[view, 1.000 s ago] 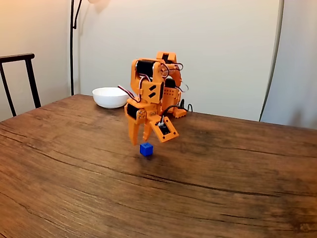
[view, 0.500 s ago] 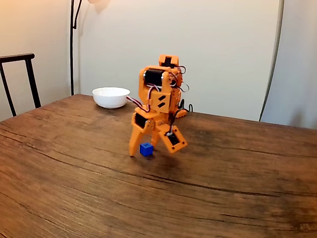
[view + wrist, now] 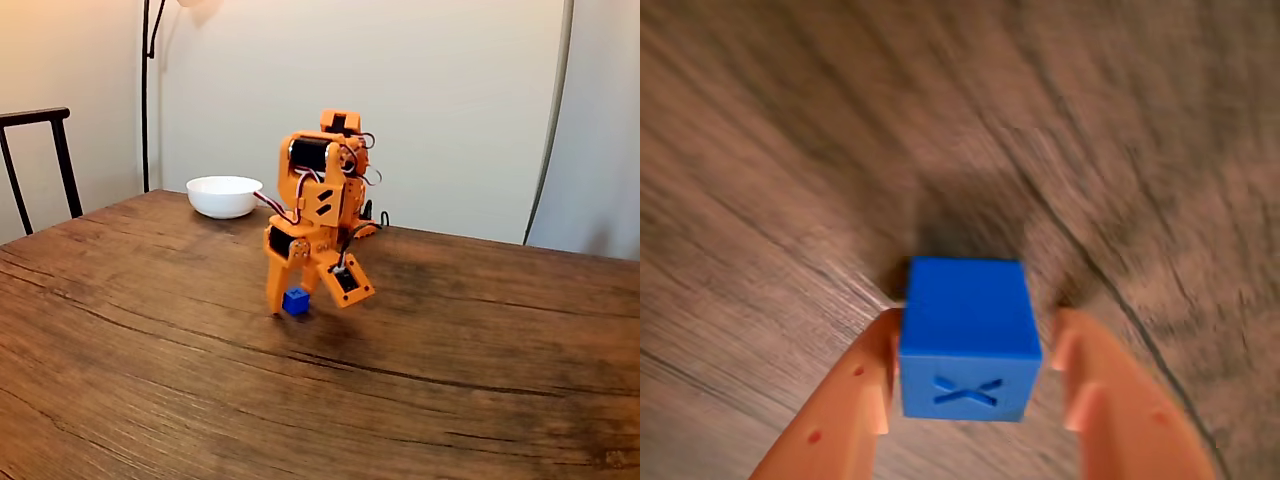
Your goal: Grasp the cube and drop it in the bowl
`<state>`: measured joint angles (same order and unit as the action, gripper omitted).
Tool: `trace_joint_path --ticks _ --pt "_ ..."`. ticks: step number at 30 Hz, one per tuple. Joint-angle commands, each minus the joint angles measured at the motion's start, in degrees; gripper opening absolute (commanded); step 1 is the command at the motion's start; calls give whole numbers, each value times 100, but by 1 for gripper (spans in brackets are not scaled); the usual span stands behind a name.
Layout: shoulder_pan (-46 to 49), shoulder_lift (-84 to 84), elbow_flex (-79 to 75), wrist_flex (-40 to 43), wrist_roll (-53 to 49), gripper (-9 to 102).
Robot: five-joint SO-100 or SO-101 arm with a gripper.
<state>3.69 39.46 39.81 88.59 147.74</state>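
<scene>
The gripper is sitting lower than a second ago, its orange fingers now straddling the cube on the wooden table rather than hanging above it. In the wrist view the left finger is touching the cube while the right finger is standing just apart — narrowed, not yet clamped. The bowl is resting well apart, at the table's far-left edge — unmoved.

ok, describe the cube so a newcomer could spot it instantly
On the brown wooden table, find the orange arm near the middle. The cube sits on the wood between the fingers of its tool. It is the one small bright-blue thing, with an X pressed into one face in the wrist view.
</scene>
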Motion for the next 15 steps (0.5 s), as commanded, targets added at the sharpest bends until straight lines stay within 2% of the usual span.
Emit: trace_joint_path --ticks 1,15 --pt "62 26 -79 -35 -88 14" --pt "62 26 -149 -35 -237 3"
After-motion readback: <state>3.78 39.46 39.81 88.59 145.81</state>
